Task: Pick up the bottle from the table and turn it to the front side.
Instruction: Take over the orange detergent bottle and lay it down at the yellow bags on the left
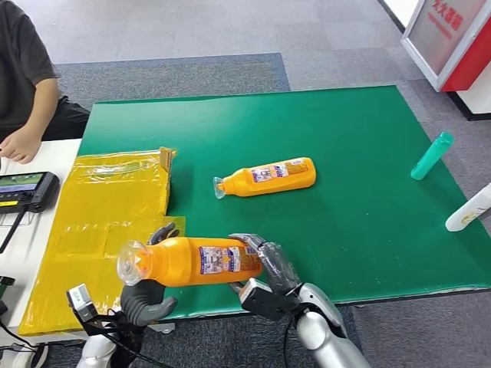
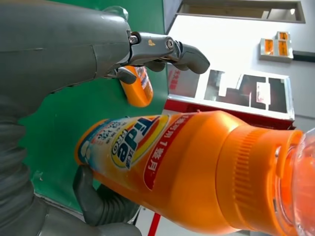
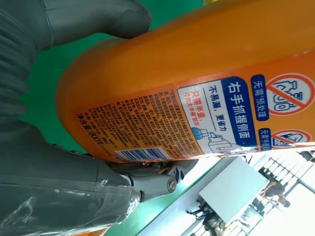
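I hold the orange plastic detergent bottle with the clear cap (image 1: 191,261) lying sideways in the air, just above the near edge of the green-covered bench (image 1: 359,230). My right hand (image 1: 272,268) wraps the base end: in the right wrist view the thumb presses one side and darker fingers (image 3: 156,182) bear on the other, so this grip is firm. My left hand (image 1: 145,299) cradles the neck end from below, near the cap, with one dark finger (image 2: 100,206) under the body while the upper fingers stand off the bottle in the left wrist view; I judge it a loose support, not a clamp.

The head view shows the small-print label with the barcode facing up, and the brand face shows in the left wrist view, so I judge the roll about the long axis is only partly made. To do it well, I keep the right hand as the driver and let the left serve as a sliding rest, so the bottle rolls without twisting against two grips. I keep it level and low over the bench, since the smooth plastic could slip.

A second orange bottle (image 1: 266,177) lies further back on the bench, well apart.
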### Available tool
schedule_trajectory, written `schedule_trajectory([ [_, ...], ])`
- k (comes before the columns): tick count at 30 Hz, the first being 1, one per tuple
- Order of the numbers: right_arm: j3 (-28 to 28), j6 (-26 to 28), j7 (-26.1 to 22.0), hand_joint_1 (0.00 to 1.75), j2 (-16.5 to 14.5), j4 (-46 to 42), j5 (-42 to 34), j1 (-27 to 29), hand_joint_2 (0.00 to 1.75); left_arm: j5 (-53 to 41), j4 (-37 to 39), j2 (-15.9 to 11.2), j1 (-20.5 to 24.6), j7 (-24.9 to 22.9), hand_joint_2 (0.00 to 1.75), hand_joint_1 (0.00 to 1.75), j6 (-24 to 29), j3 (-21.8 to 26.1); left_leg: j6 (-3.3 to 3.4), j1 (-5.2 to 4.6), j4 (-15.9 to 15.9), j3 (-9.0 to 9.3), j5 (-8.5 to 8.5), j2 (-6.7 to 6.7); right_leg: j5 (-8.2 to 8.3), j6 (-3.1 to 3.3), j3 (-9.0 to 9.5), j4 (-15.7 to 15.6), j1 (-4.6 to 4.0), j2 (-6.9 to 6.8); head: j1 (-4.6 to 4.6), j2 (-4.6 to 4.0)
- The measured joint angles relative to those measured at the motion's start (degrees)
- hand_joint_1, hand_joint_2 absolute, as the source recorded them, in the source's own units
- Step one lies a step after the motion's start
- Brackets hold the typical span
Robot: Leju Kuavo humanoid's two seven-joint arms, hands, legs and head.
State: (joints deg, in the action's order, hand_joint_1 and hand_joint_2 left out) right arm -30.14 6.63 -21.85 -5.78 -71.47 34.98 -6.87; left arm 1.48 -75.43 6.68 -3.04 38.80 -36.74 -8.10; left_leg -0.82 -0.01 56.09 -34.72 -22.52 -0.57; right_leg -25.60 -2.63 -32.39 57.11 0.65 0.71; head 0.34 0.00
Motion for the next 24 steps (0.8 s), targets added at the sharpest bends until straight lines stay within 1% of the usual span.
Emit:
schedule_trajectory([
  [6, -1.0, 0.61, 0.3, 1.75, -0.51, 1.42, 1.38, -0.26, 1.75, -0.56, 0.0, -0.62, 0.09, 0.0, 1.75, 0.0, 0.17, -1.42, 0.0, 0.0, 0.0, 0.0, 0.0, 0.0, 0.0, 0.0, 0.0, 0.0, 0.0, 0.0, 0.0, 0.0],
  [17, -1.9, 1.09, 0.85, 1.75, -0.93, 3.5, 2.16, -0.8, 1.75, -2.15, -0.12, -1.52, 0.09, 0.0, 1.75, 0.0, 2.13, -3.35, 0.0, 0.0, 0.0, 0.0, 0.0, 0.0, 0.0, 0.0, 0.01, 0.0, 0.0, 0.0, 0.01, 0.0],
  [18, -1.94, 1.11, 0.86, 1.75, -0.94, 3.61, 2.2, -0.82, 1.75, -2.19, -0.15, -1.61, 0.09, 0.0, 1.75, 0.03, 2.24, -3.5, 0.0, 0.0, 0.0, 0.0, 0.0, 0.0, 0.0, 0.0, 0.01, 0.0, 0.0, 0.0, 0.01, 0.0],
  [20, -1.97, 1.15, 0.87, 1.75, -0.95, 3.78, 2.22, -0.84, 1.75, -2.25, -0.2, -1.74, 0.09, 0.0, 1.75, 0.19, 2.5, -3.78, 0.0, 0.0, 0.0, 0.0, 0.0, 0.0, 0.0, 0.0, 0.01, 0.0, 0.0, 0.0, 0.01, 0.0],
  [22, -1.97, 1.19, 0.87, 1.75, -0.96, 3.87, 2.23, -0.86, 1.75, -2.32, -0.23, -1.86, 0.09, 0.0, 1.75, 0.89, 2.71, -3.96, 0.0, 0.0, 0.0, 0.0, 0.0, 0.0, 0.0, 0.0, 0.01, 0.0, 0.0, 0.0, 0.01, 0.0],
  [24, -1.97, 1.22, 0.91, 1.75, -0.96, 3.94, 2.21, -0.89, 1.75, -2.36, -0.41, -1.99, 0.06, 0.0, 1.75, 1.5, 2.98, -4.06, 0.0, 0.0, 0.0, 0.0, 0.0, 0.0, 0.0, 0.0, 0.01, 0.0, 0.0, 0.0, 0.01, 0.0],
])
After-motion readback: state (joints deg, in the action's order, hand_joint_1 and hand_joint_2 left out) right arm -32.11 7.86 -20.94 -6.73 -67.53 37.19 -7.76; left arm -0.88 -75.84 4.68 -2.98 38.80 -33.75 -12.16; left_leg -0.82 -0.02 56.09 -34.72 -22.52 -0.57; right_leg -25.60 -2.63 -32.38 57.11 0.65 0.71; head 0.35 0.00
